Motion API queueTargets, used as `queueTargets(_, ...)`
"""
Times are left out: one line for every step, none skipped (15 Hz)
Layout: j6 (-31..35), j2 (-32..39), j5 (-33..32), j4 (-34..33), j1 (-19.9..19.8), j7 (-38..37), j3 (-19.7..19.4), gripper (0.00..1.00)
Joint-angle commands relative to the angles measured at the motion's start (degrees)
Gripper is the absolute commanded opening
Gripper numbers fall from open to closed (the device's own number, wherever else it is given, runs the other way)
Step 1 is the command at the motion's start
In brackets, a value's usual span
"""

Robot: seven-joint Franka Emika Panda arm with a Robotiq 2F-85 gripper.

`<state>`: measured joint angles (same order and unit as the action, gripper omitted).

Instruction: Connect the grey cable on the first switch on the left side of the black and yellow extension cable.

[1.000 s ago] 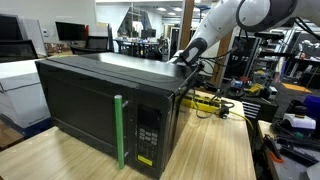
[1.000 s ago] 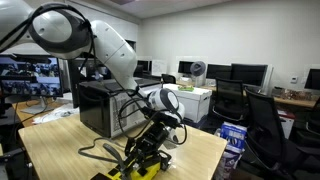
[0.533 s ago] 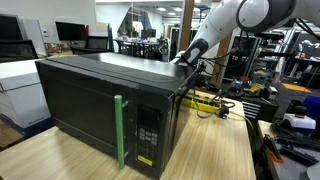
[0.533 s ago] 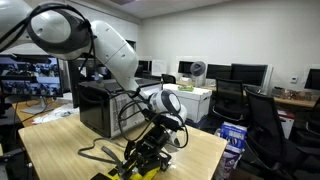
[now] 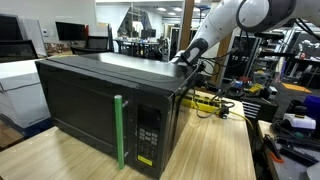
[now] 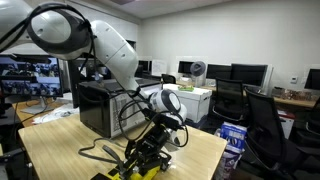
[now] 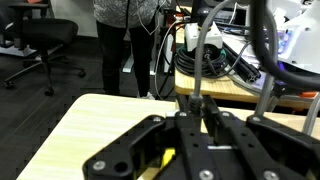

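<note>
In the wrist view my gripper [image 7: 200,125] is shut on the dark plug of the grey cable [image 7: 199,60], which rises straight up from between the fingers. A bit of the black and yellow extension cable [image 7: 165,157] shows below the left finger. In an exterior view the gripper [image 6: 143,157] points nearly level just over the yellow strip [image 6: 142,172] at the table's near edge. In an exterior view the strip [image 5: 204,99] lies behind the microwave, which hides the gripper. I cannot tell whether the plug is in a socket.
A big black microwave [image 5: 100,100] [image 6: 95,105] with a green handle [image 5: 119,130] fills most of the wooden table [image 5: 215,150]; it also shows behind the arm. Loose cables [image 6: 100,153] lie beside the strip. Office chairs [image 6: 265,125] and desks stand around.
</note>
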<state>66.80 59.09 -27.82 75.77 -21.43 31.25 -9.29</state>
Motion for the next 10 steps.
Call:
queueTargets(-1.2, -0.2, 1.1, -0.2, -0.3, -0.6, 0.8, 0.06)
queueTargets(-1.1, -0.2, 1.1, -0.1, -0.3, -0.6, 0.8, 0.06)
queueTargets(-1.1, -0.2, 1.0, 0.0, -0.3, -0.5, 0.9, 0.06)
queueTargets(-1.0, -0.3, 1.0, 0.0, -0.3, -0.5, 1.0, 0.06)
queueTargets(-0.9, -0.5, 1.1, 0.0, -0.3, -0.5, 1.1, 0.06)
queueTargets(-0.8, -0.5, 1.1, 0.0, -0.3, -0.5, 1.1, 0.06)
queueTargets(-0.8, -0.5, 1.1, -0.2, -0.3, -0.5, 1.1, 0.06)
queueTargets(-0.7, -0.5, 1.0, -0.2, -0.3, -0.5, 1.1, 0.06)
queueTargets(-0.7, -0.5, 1.0, -0.2, -0.3, -0.4, 1.1, 0.06)
queueTargets(-0.5, -0.5, 0.9, -0.2, -0.3, -0.4, 1.1, 0.06)
